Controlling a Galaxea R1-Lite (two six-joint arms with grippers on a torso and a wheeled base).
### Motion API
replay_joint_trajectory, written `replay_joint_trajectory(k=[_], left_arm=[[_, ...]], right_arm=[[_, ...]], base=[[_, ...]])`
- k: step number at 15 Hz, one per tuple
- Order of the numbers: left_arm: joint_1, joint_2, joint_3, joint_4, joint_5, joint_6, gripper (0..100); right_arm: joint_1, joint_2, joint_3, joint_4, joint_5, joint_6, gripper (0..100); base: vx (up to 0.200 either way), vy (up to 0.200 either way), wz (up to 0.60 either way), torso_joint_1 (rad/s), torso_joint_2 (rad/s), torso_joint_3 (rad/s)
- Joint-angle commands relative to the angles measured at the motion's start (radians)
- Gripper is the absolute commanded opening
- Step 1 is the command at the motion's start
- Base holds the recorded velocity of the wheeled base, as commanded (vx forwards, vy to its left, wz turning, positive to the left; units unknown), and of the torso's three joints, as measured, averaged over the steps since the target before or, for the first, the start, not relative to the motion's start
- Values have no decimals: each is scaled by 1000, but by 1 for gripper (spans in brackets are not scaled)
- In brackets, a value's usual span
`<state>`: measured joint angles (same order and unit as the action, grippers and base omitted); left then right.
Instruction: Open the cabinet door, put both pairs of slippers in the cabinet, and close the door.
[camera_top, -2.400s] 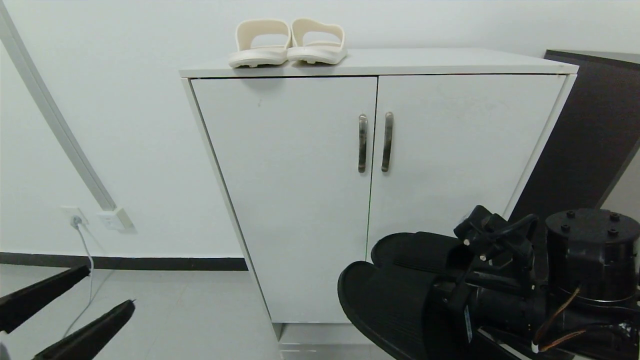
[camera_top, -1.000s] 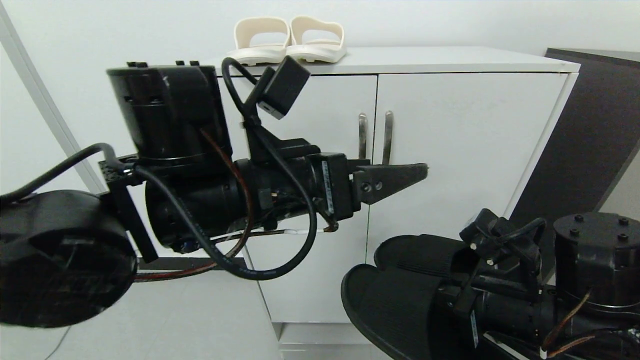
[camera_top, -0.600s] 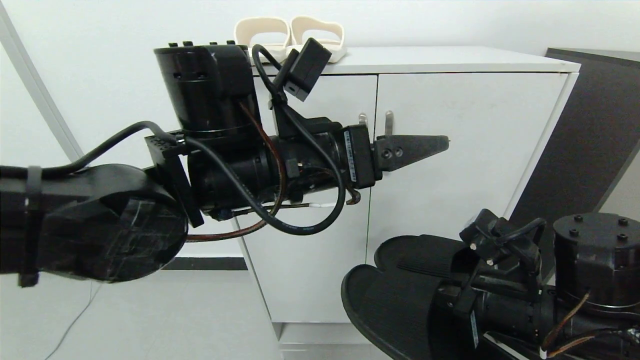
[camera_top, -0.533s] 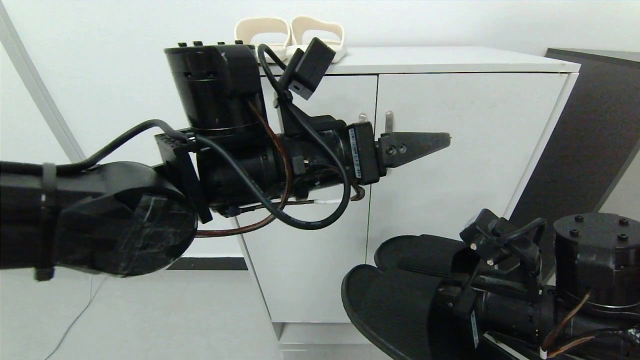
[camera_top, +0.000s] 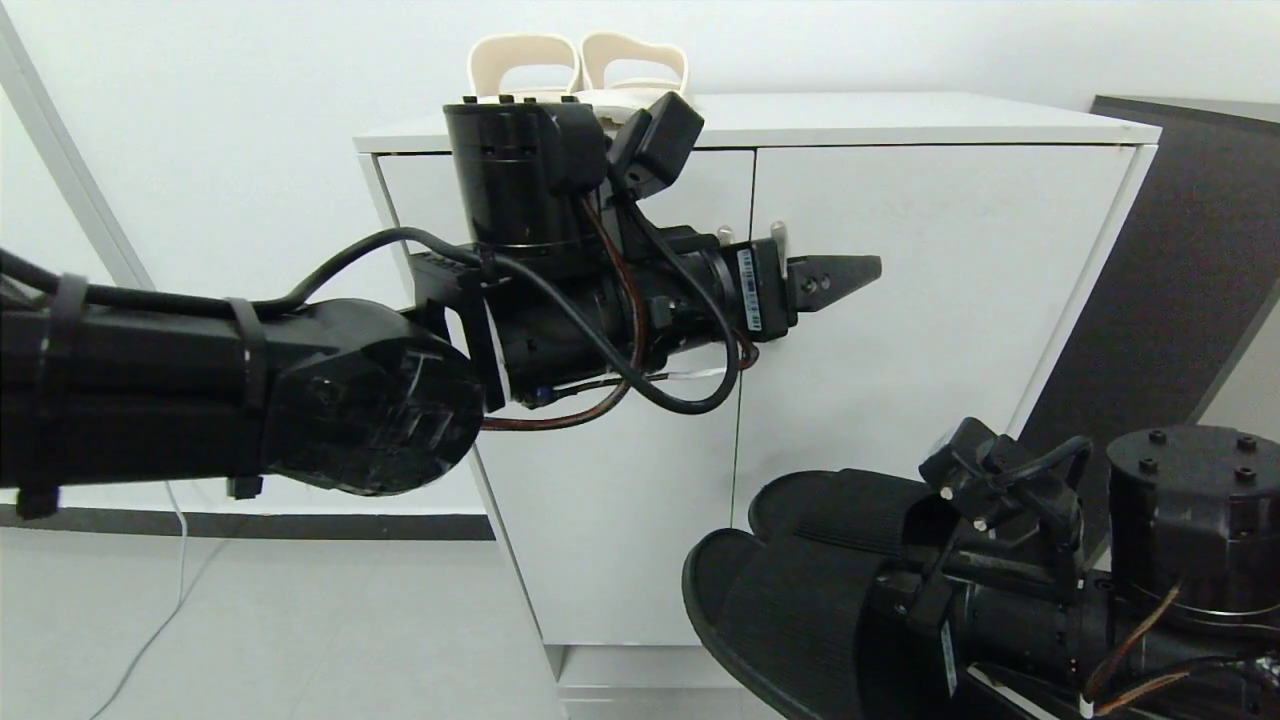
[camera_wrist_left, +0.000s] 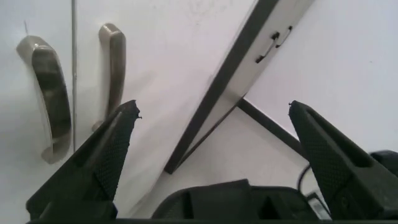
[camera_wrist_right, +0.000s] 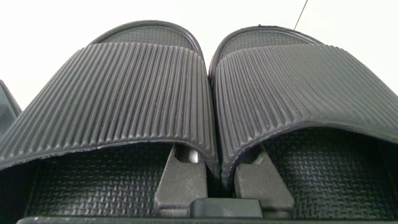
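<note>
**A:** Left arm came up off the floor side and swung across the cabinet (camera_top: 950, 300) front. The left gripper (camera_top: 838, 278) ended up by the handles (camera_wrist_left: 53, 118).

**B:** Jaws?

**A:** Spread wide, nothing in them. Both handles sat outside the gap, beside one finger (camera_wrist_left: 106, 162). Cabinet was shut.

**B:** Other side?

**A:** Low in front of the cabinet, the right gripper (camera_wrist_right: 221, 186) pinched the black slippers (camera_top: 800, 600) by their inner edges. Cream slippers (camera_top: 580, 55) were on top.

A white cabinet (camera_top: 900, 120) stands on the grey floor (camera_top: 330, 620). On the cabinet's top, toward its left end, a pair of cream slippers (camera_top: 575, 60) sits side by side.
</note>
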<state>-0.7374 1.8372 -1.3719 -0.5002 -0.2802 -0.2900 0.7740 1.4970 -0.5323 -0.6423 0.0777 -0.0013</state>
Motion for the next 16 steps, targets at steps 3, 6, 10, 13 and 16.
replay_joint_trajectory(k=[3, 6, 10, 13, 16], left_arm=[[29, 50, -24, -1, 7, 0, 100], [39, 68, -42, -1, 4, -1, 100], [38, 114, -98, -1, -1, -5, 100], [38, 140, -141, 0, -1, -6, 100], [38, 152, -161, 2, -2, -6, 0]], right_arm=[[1, 2, 3, 0, 1, 0, 0], [1, 3, 3, 0, 1, 0, 0], [2, 0, 6, 0, 1, 0, 0], [5, -6, 8, 0, 1, -9, 0], [7, -17, 14, 0, 2, -26, 0]], base=[[0, 0, 0, 0, 0, 0], [0, 0, 0, 0, 0, 0], [0, 0, 0, 0, 0, 0], [0, 0, 0, 0, 0, 0], [0, 0, 0, 0, 0, 0]])
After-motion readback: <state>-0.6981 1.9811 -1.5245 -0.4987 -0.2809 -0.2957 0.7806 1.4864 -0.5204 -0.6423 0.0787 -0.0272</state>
